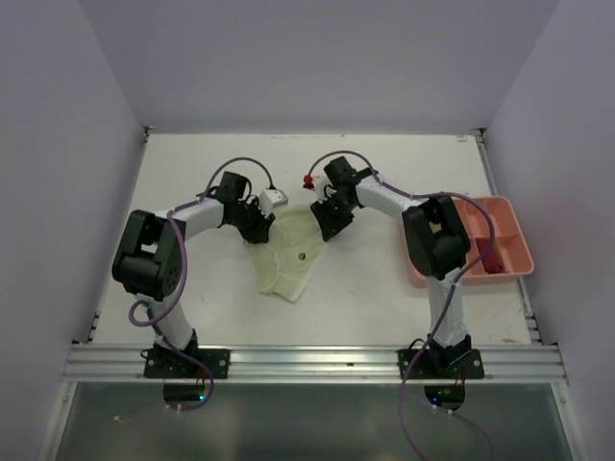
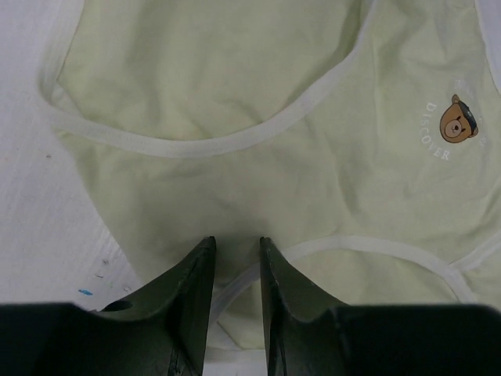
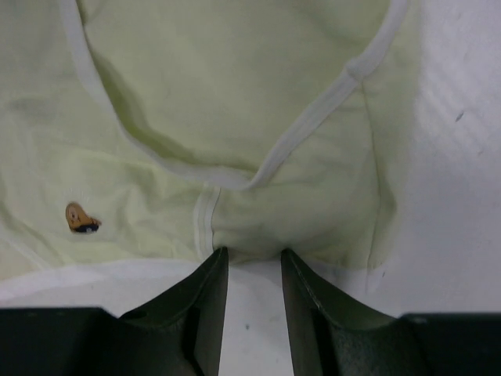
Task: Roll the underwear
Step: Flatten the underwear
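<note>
Underwear (image 1: 288, 257), one piece, pale yellow-green with white trim: is lying spread flat at the middle of the white desk (image 1: 192, 182), between the two arms, showing a small bear print (image 2: 459, 121) with curved lettering (partly legible as DISCOVER). Left fingers (image 2: 202, 266) are pointing down at the garment's far left corner, standing apart by a narrow gap, with the trimmed hem lying in that gap; whether the cloth is being pinched cannot be told. Right fingers (image 3: 215, 274) are meeting the far right corner at its side seam, likewise narrowly apart, with bare desk showing between them. Tray (image 1: 500, 216), salmon-pink, compartmented: is sitting at the desk's right edge, well apart from the garment, partly hidden by the right arm.
</note>
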Controlling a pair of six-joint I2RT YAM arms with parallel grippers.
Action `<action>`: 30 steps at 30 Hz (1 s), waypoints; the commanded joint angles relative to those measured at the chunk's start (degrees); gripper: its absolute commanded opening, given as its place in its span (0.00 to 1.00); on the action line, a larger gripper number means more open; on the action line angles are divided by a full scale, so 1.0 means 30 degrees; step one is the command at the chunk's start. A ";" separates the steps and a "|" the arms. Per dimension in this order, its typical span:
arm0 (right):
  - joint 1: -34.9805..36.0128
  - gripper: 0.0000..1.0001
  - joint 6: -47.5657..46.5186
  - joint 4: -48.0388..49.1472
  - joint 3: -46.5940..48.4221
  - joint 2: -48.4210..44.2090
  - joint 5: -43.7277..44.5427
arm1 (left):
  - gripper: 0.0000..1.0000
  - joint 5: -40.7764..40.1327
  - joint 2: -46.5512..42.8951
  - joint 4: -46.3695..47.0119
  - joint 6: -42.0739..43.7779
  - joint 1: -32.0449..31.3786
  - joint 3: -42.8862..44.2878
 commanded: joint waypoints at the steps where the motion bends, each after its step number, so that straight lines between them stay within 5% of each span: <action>1: -0.0118 0.38 -0.0933 0.0593 0.1962 0.1590 0.0340 | 0.31 -0.0169 0.0488 -0.1205 -0.0387 0.0152 -0.0078; 7: -0.0148 0.39 -0.1344 0.0534 0.5068 0.3321 0.0077 | 0.30 0.0800 -0.1004 -0.2119 -0.1061 0.0064 -0.1981; 10: -0.0148 0.45 -0.1402 0.0212 0.5486 0.2681 -0.0625 | 0.38 0.1996 -0.1970 -0.2645 -0.1150 0.0034 -0.2509; 14: -0.0293 0.65 -0.2834 0.0036 0.3967 -0.0596 -0.1242 | 0.47 0.3233 -0.5008 -0.2443 -0.1296 0.0035 -0.2687; 18: -0.0558 0.76 -0.6660 -0.0575 0.1272 -0.5312 -0.2529 | 0.48 0.3497 -0.7331 -0.3347 0.1794 0.0035 -0.1665; 21: -0.0558 0.70 -0.9970 -0.2066 -0.1041 -0.8244 -0.4489 | 0.45 0.4490 -0.8241 -0.5688 0.6153 0.0035 -0.1455; 23: -0.0529 0.55 -1.1968 -0.2802 -0.3382 -1.0259 -0.6392 | 0.43 0.5662 -0.9031 -0.6806 0.8272 -0.0023 -0.2183; 27: 0.0083 0.50 -1.6740 -0.1754 -0.8949 -1.3253 -0.6870 | 0.39 0.4733 -1.1225 -0.5117 0.8642 -0.2384 -0.5315; 30: 0.0730 0.42 -1.7309 0.0001 -1.1585 -1.3028 -0.6053 | 0.39 0.3528 -1.3628 -0.0845 0.7114 -0.4411 -0.8480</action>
